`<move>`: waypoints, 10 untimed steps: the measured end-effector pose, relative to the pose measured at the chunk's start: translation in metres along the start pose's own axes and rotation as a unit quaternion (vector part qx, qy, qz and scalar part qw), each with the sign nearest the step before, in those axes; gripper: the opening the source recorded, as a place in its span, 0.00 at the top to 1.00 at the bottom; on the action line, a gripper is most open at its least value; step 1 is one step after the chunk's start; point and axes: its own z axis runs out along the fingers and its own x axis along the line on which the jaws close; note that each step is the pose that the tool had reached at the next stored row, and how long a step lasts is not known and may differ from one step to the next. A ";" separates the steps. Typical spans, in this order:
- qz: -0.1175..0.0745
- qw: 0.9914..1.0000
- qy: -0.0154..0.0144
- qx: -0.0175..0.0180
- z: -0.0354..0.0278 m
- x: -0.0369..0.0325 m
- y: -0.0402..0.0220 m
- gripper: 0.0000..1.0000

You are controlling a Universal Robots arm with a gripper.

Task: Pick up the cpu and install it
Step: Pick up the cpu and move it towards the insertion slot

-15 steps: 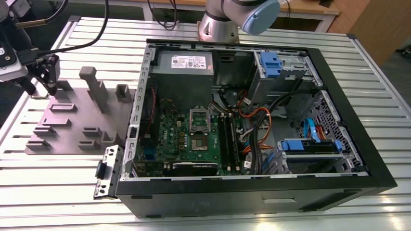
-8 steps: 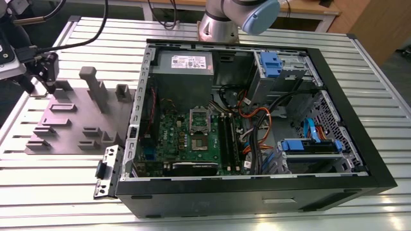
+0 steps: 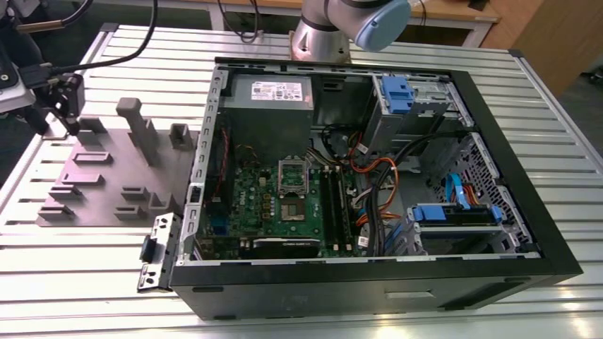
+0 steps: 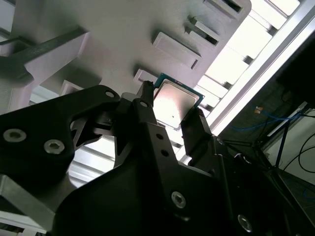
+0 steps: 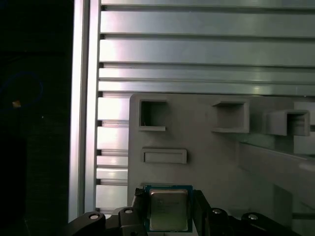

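The cpu (image 4: pixel 175 102) is a small square chip with a silver top and a blue-green rim. In both wrist views it sits between my two black fingers, which press on its opposite edges. My gripper (image 4: pixel 170 115) (image 5: pixel 169 216) is shut on it. In the exterior view the gripper (image 3: pixel 56 126) hangs at the far left, over the back corner of the grey fixture plate (image 3: pixel 104 191). The green motherboard (image 3: pixel 282 205) lies inside the open computer case (image 3: pixel 527 162), with its silver socket frame (image 3: pixel 292 173) near the middle.
Grey blocks and posts (image 3: pixel 141 131) rise from the fixture plate beside the gripper. The case wall (image 3: pixel 203 155) stands between the plate and the motherboard. Cables and blue drive bays (image 3: pixel 443 212) crowd the case's right half. The arm's base (image 3: pixel 325 35) is behind the case.
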 end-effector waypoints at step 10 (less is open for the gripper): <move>0.000 1.000 0.000 0.000 -0.0050 0.0001 0.0001 0.53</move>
